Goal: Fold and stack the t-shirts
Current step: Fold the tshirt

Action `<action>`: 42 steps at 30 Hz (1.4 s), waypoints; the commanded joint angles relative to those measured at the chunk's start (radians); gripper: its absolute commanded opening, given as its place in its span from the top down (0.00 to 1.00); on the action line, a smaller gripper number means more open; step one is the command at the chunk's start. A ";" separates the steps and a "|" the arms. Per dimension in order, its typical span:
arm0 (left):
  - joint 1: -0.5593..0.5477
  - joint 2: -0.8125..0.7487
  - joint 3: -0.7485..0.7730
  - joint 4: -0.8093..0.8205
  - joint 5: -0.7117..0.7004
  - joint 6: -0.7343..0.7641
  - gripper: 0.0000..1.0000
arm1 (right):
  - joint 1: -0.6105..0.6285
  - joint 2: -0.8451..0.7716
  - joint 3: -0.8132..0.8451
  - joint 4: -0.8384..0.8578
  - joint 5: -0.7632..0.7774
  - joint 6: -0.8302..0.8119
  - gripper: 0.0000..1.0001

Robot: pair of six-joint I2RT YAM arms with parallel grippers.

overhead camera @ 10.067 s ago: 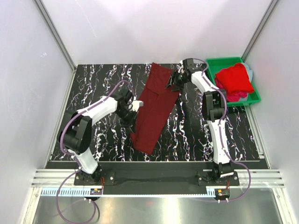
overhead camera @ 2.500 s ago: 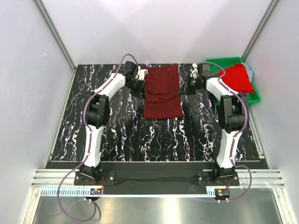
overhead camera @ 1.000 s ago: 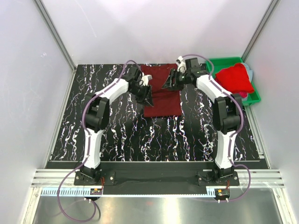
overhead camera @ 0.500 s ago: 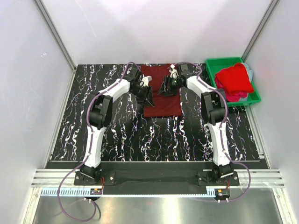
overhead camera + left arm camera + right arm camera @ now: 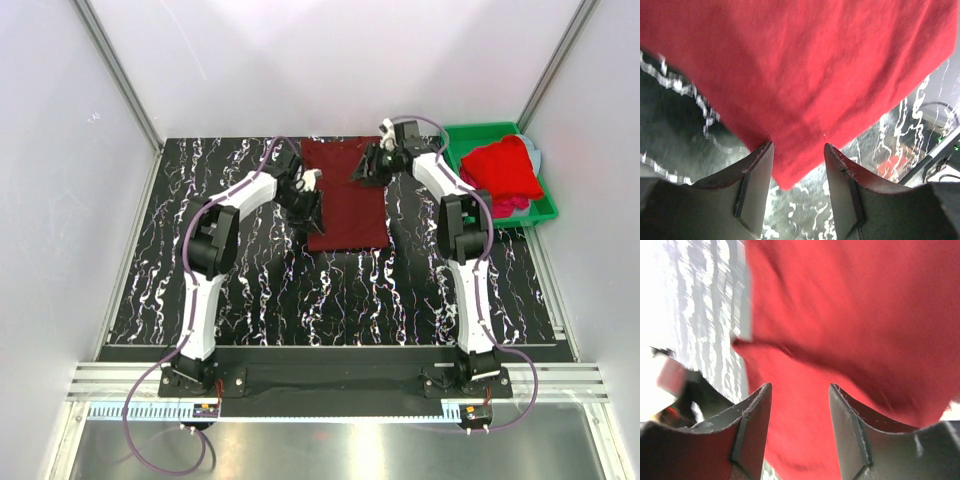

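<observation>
Right gripper [image 5: 800, 390] is drawing back across the maroon t-shirt [image 5: 346, 205], fingers apart and empty; left gripper [image 5: 799, 150] is spreading, shirt corner lying loose between its fingers.

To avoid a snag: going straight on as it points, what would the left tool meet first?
Probably the maroon t-shirt; its corner shows between the fingers of the left tool; depth is unclear.

Left arm [image 5: 240, 195]: is stretching forward from its base, elbow raised, forearm angling inward to the right.
Left gripper [image 5: 797, 150]: is pointing downward, fingers standing apart.
Right arm [image 5: 432, 172]: is reaching far forward, forearm angling inward to the left.
Right gripper [image 5: 800, 390]: is tilting downward, fingers standing apart.
</observation>
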 commanded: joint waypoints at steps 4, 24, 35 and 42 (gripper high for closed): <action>0.026 -0.141 -0.056 -0.010 -0.038 0.011 0.48 | -0.082 -0.236 -0.278 -0.060 -0.047 -0.056 0.45; 0.041 -0.078 -0.102 -0.007 0.014 -0.028 0.41 | -0.122 -0.442 -0.708 -0.119 -0.121 -0.066 0.44; 0.041 -0.018 -0.101 0.014 0.052 -0.054 0.41 | -0.126 -0.451 -0.781 -0.117 -0.096 -0.082 0.44; 0.023 0.011 -0.104 0.030 0.084 -0.068 0.41 | -0.128 -0.425 -0.804 -0.099 -0.100 -0.064 0.44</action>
